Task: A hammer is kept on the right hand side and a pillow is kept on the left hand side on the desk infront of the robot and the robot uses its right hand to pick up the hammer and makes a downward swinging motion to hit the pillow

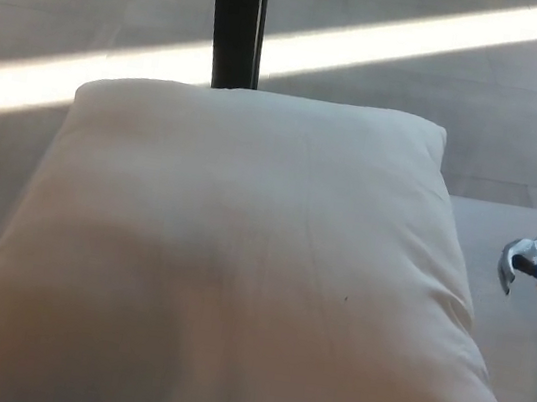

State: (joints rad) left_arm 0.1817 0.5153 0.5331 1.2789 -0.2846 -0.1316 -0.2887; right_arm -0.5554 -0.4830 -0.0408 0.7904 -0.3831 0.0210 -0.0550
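Here the right hand lifts the hammer [532, 263] right of the pillow [237, 277]; the left hand doesn't show.

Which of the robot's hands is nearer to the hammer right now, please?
Right, as far as shows. The right hand holds the hammer at the right edge beside the pillow, the side the right arm enters from. The left hand is not in view.

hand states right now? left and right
Left hand: not in view.
Right hand: holding the hammer; only the hammer head and a bit of yellow show at the right edge, beside the pillow.
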